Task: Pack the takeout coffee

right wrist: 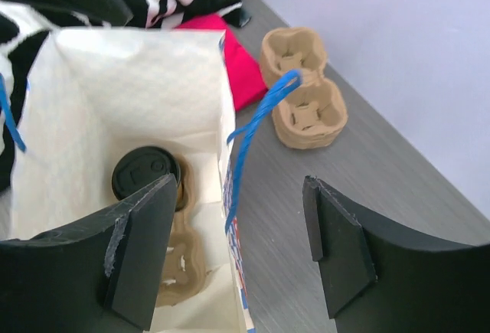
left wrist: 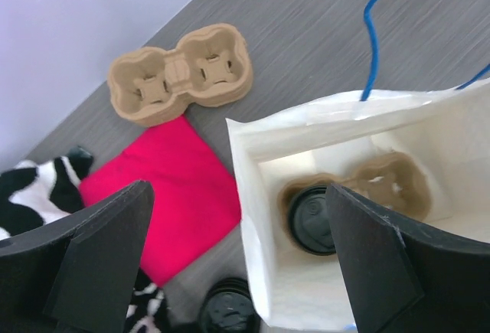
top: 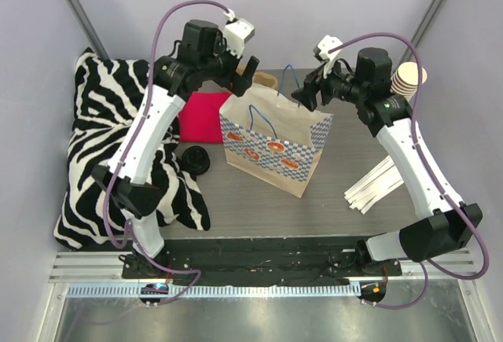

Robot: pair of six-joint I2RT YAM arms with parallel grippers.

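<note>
The takeout coffee, a cup with a black lid (left wrist: 312, 220), sits in a tan pulp carrier (left wrist: 390, 184) at the bottom of the white paper bag (top: 271, 141). It also shows in the right wrist view (right wrist: 144, 172). My left gripper (top: 245, 75) is open and empty above the bag's left rim (left wrist: 253, 195). My right gripper (top: 308, 94) is open and empty, above the bag's back rim, with the blue handle (right wrist: 253, 130) between its fingers.
A stack of pulp carriers (left wrist: 180, 73) lies behind the bag and a pink napkin (left wrist: 164, 191) left of the bag. A stack of black lids (top: 195, 158) lies left of it. A zebra pillow (top: 118, 153), stacked cups (top: 409, 79) and white stir sticks (top: 377, 183) surround them.
</note>
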